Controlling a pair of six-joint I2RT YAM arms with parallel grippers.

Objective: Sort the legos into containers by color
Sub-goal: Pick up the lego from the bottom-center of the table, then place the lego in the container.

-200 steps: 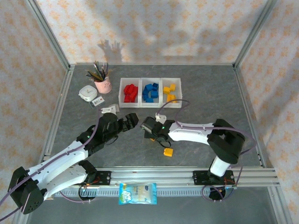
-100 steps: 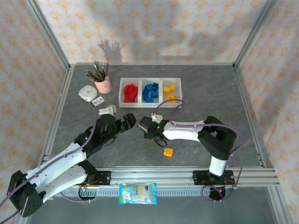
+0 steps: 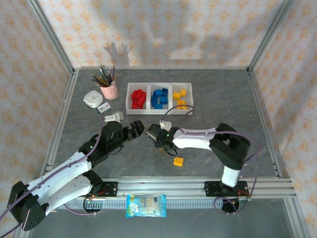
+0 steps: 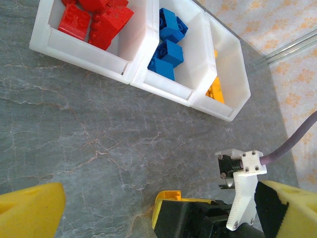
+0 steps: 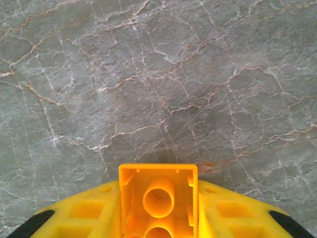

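The right hand [image 3: 153, 134] is clamped on a yellow lego [image 5: 158, 193]. Its fingers [image 5: 84, 218] press the brick's opposite sides, with the hollow underside turned toward the wrist, close over the counter [image 5: 163, 74]. Whether the brick touches the surface I cannot tell. That squared side grip probably keeps it from twisting during a carry. The containers [image 3: 159, 113] sit beyond this hand, away from the arm bases, each holding one colour, so the yellow bin [image 4: 232, 82] at the row's end is the likely target. The left hand [image 3: 135, 130] hangs just beside it with its fingers spread wide and nothing between them, apparently keeping clear. Another yellow lego [image 3: 178, 161] lies loose behind the right hand, nearer its base.
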